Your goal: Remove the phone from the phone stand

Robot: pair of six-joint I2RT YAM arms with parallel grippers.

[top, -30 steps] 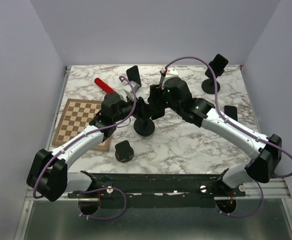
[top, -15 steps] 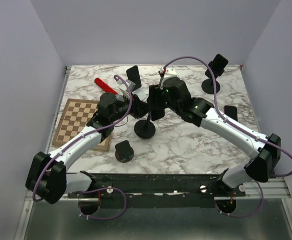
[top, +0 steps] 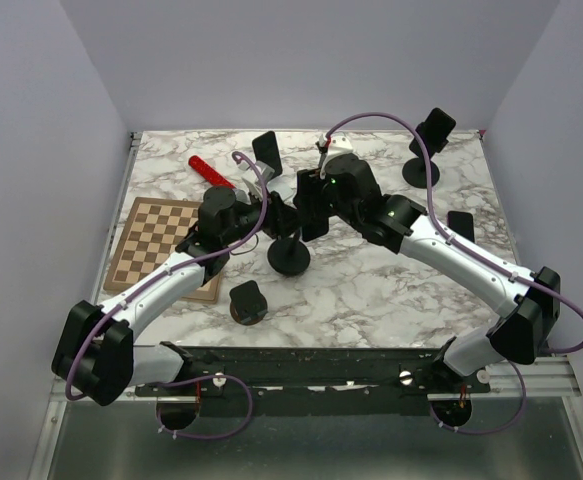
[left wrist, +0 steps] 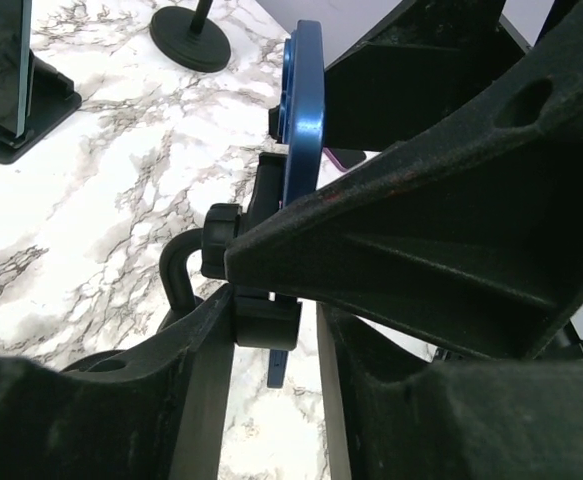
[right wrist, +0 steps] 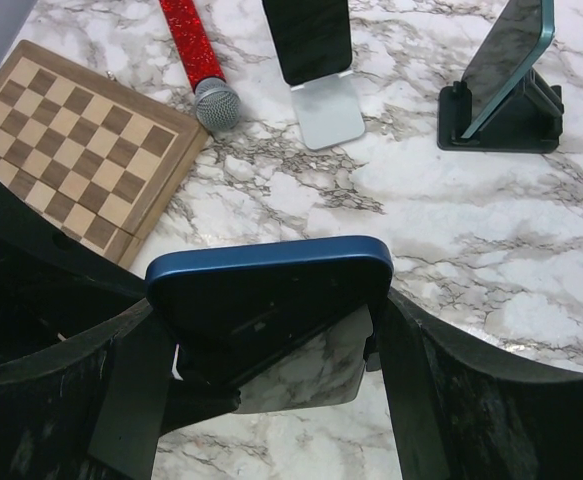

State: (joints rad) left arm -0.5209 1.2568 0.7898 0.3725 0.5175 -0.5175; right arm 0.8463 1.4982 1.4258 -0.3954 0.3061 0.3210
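Note:
A blue phone (right wrist: 271, 290) with a dark screen sits upright between my right gripper's fingers (right wrist: 411, 380), and my right gripper (right wrist: 269, 322) is shut on its two side edges. In the top view the phone (top: 309, 208) is above the black phone stand's round base (top: 289, 258). In the left wrist view the phone's blue edge (left wrist: 304, 120) rises above the phone stand's jointed neck (left wrist: 266, 322). My left gripper (left wrist: 271, 335) straddles that neck: one finger touches it, and a slim gap shows at the other, so it stands open.
A chessboard (top: 161, 245) and a red microphone (top: 209, 170) lie at the left. Other phones on stands are at the back (top: 267, 152), back right (top: 426, 140), right (top: 461, 225) and front (top: 247, 300). A teal phone on a black wedge stand (right wrist: 506, 70) lies beyond the right gripper.
My left gripper narrowed on the stand's neck, and its arm shifted slightly left. The right gripper has kept its hold on the phone.

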